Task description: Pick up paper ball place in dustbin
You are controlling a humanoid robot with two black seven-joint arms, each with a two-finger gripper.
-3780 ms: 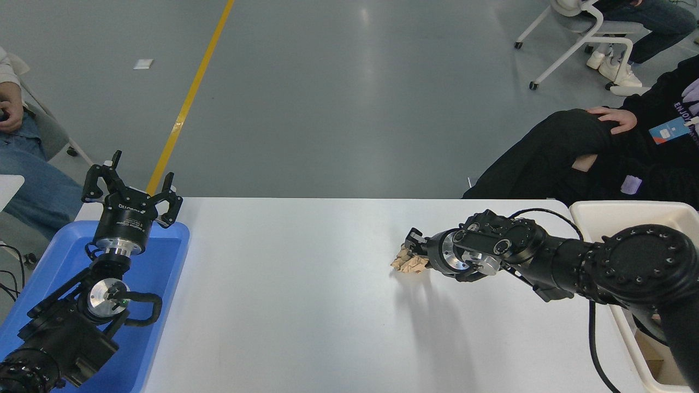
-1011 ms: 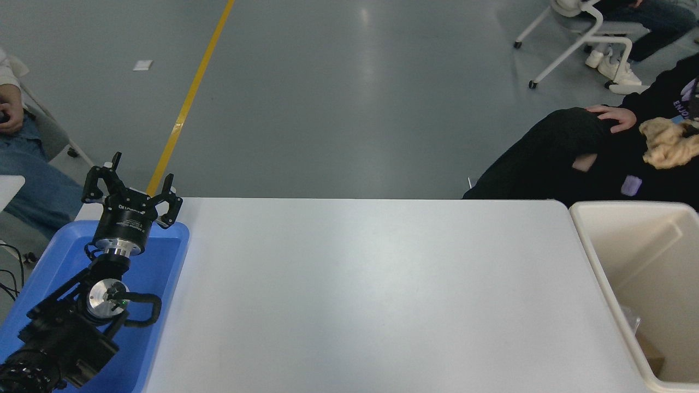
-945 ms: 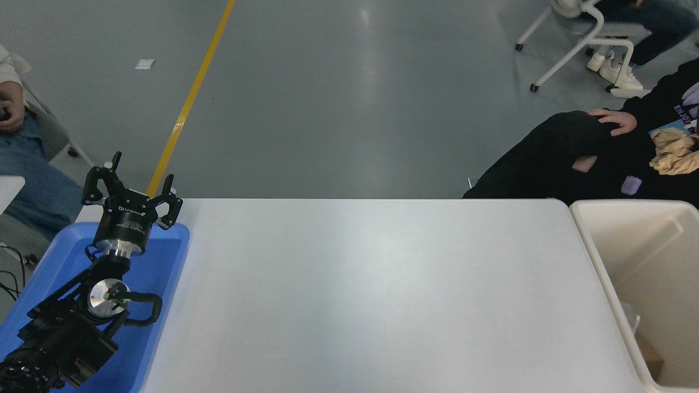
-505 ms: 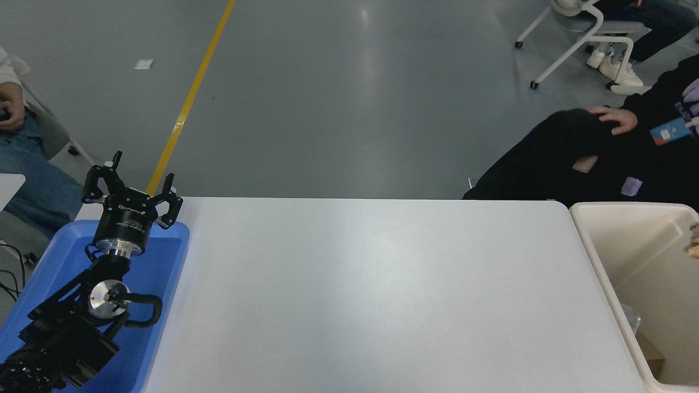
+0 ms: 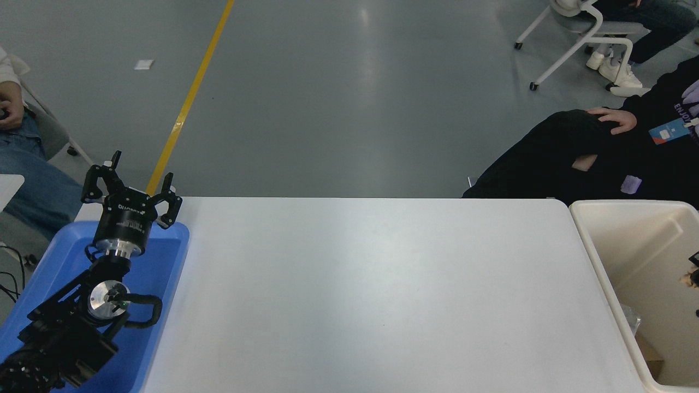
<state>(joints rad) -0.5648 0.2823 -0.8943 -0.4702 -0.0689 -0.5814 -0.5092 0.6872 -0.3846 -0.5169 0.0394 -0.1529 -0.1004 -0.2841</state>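
Observation:
At the picture's right edge only the black tips of my right gripper show, hanging inside the mouth of the cream-white dustbin. A small tan sliver of the paper ball shows between those tips, held in the air against the bin's inner wall. The rest of the ball and the right arm are cut off by the frame. My left gripper stands parked and open at the lower left, over the blue tray.
The white table spans the middle. Some clear plastic and brown scrap lie at the dustbin's bottom. A person in black sits at the far right, another person in jeans at the far left.
The right arm carried the paper ball from the table's middle up and out to the right. The ball then came down from above the dustbin's rim into its mouth. The left arm stayed still.

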